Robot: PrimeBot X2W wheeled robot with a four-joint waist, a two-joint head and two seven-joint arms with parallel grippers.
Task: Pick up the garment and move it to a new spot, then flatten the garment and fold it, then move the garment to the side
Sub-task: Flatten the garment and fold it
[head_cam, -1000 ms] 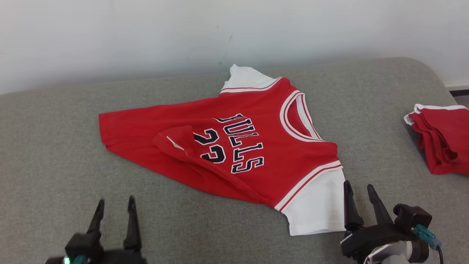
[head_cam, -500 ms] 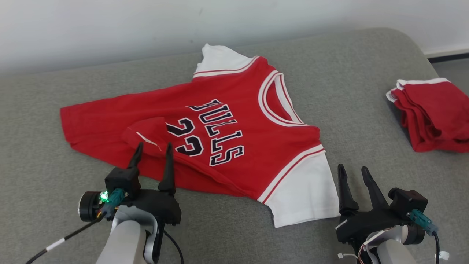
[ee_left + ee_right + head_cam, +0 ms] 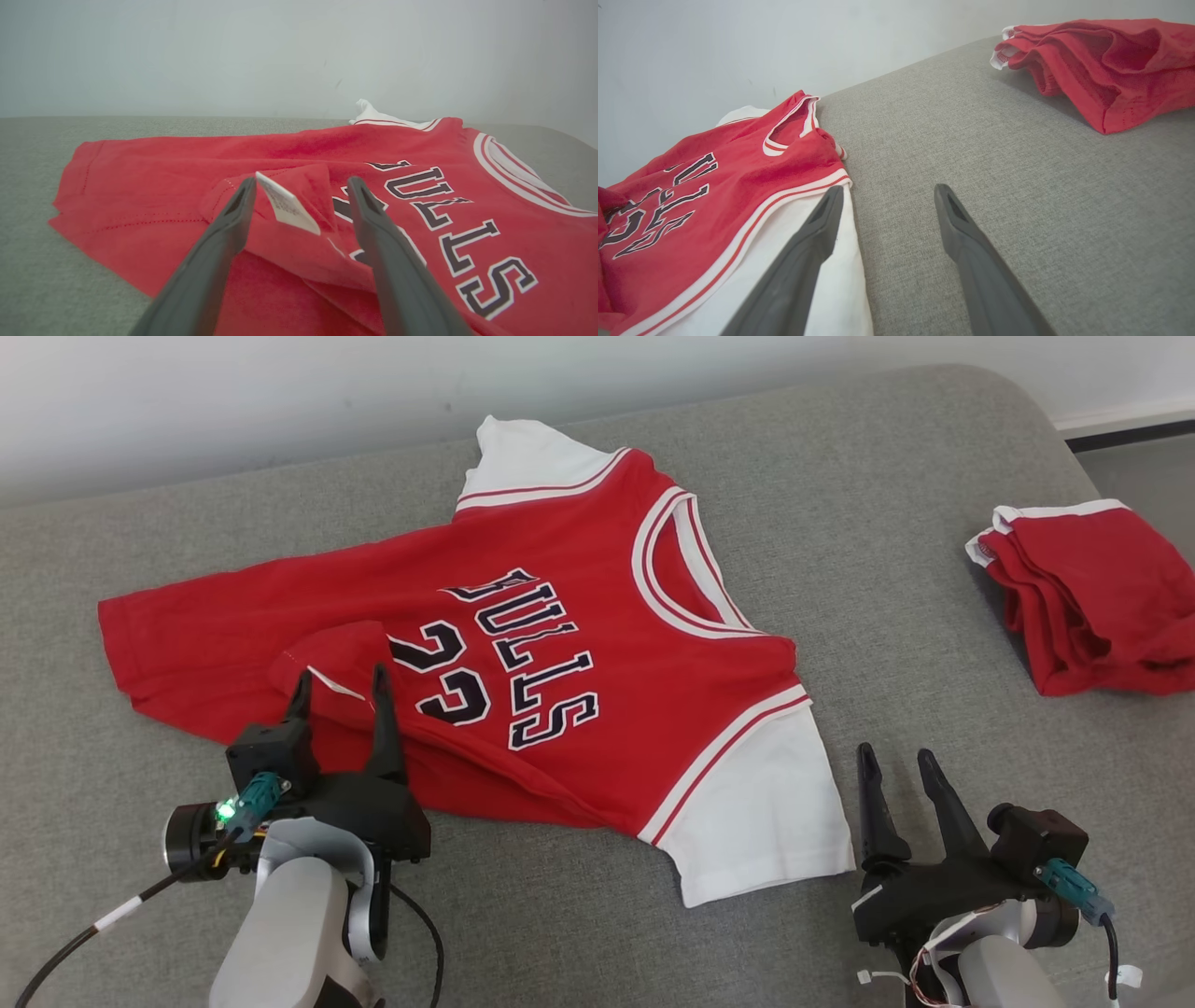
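Note:
The garment (image 3: pixel 560 644), a red jersey with white sleeves and black BULLS lettering, lies spread on the grey cushion (image 3: pixel 887 504), collar to the right. A flap of its hem is folded over the number, with a small white label (image 3: pixel 287 205) sticking up. My left gripper (image 3: pixel 341 686) is open over that flap; in the left wrist view the label stands between the fingers (image 3: pixel 224 233) of the left gripper (image 3: pixel 301 184). My right gripper (image 3: pixel 892 761) is open just right of the near white sleeve (image 3: pixel 756 812); in the right wrist view its left finger (image 3: pixel 812 238) overlaps the sleeve's edge (image 3: pixel 840 289).
Another red, white-edged garment (image 3: pixel 1092 597), also (image 3: pixel 1101 60), lies folded in a heap at the cushion's right end. Bare grey cushion lies between it and the jersey (image 3: pixel 714 186). A pale wall (image 3: pixel 280 392) runs along the far side. Floor shows past the right corner.
The head camera has tilted down and turned, shifting the whole picture. My left arm has come forward from the bottom edge, its open fingers now over the jersey's folded flap. The right gripper stays beside the sleeve.

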